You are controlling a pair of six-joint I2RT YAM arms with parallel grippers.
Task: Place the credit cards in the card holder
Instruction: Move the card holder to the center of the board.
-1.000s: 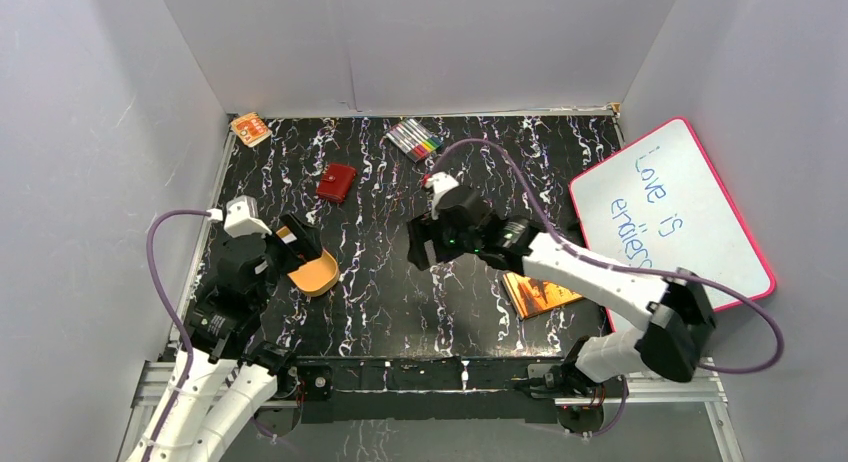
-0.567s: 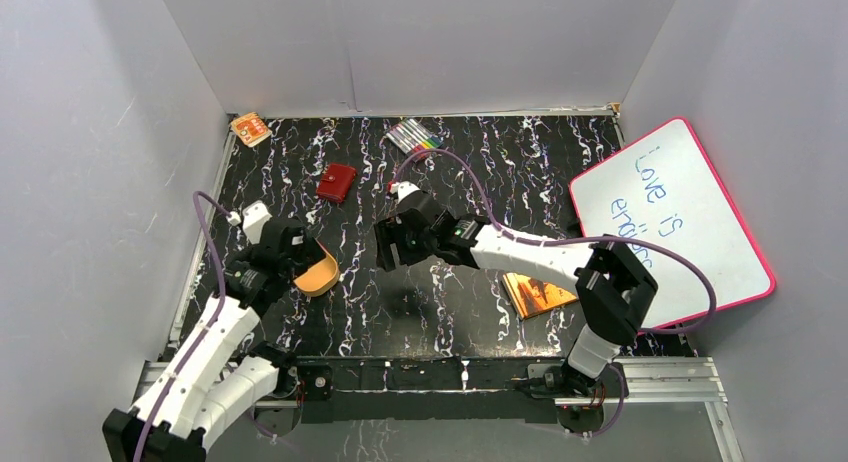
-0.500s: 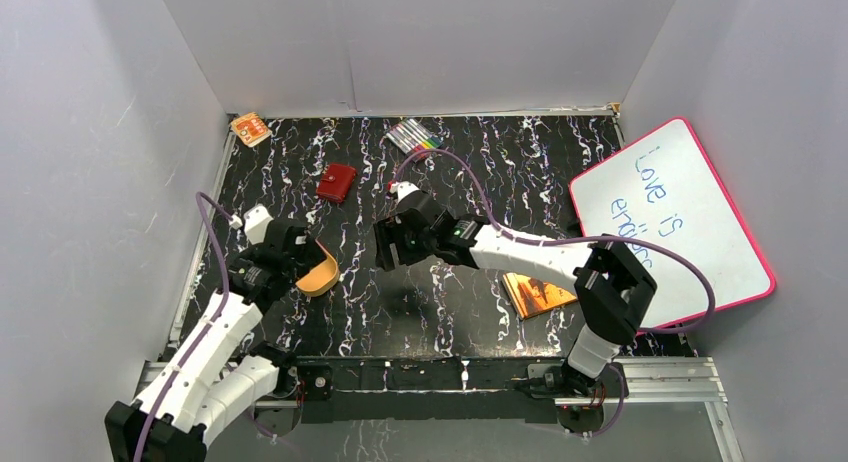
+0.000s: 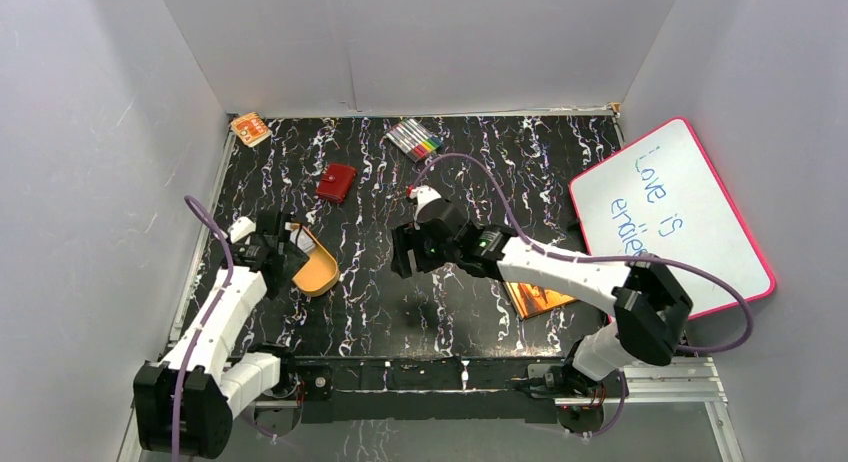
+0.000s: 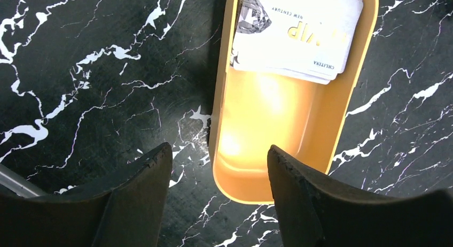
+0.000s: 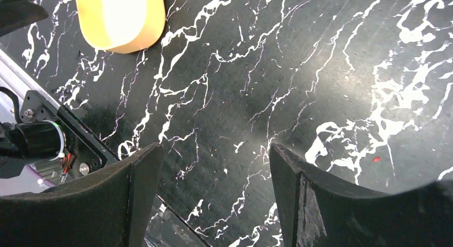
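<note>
The credit cards (image 5: 299, 33) lie stacked, pale grey and white, at the far end of an orange oval tray (image 5: 267, 167). The tray also shows in the top view (image 4: 318, 273) at the left. My left gripper (image 5: 218, 156) is open just above the tray's near end, empty; in the top view it (image 4: 285, 244) is over the tray. The card holder (image 4: 336, 182), a small red wallet, lies closed further back. My right gripper (image 6: 213, 156) is open and empty above bare table at the middle (image 4: 404, 254). The tray shows at the top left of the right wrist view (image 6: 120, 17).
An orange-brown book (image 4: 538, 293) lies at the right front under the right arm. A whiteboard (image 4: 668, 217) leans at the right. A pack of markers (image 4: 414, 138) and a small orange box (image 4: 250, 129) sit at the back. The table's front rail (image 6: 48, 140) is close.
The left arm has swung out so its gripper now hangs over the tray's near end. The right gripper swung left, then drifted back right a little. Wallet and tray have not moved.
</note>
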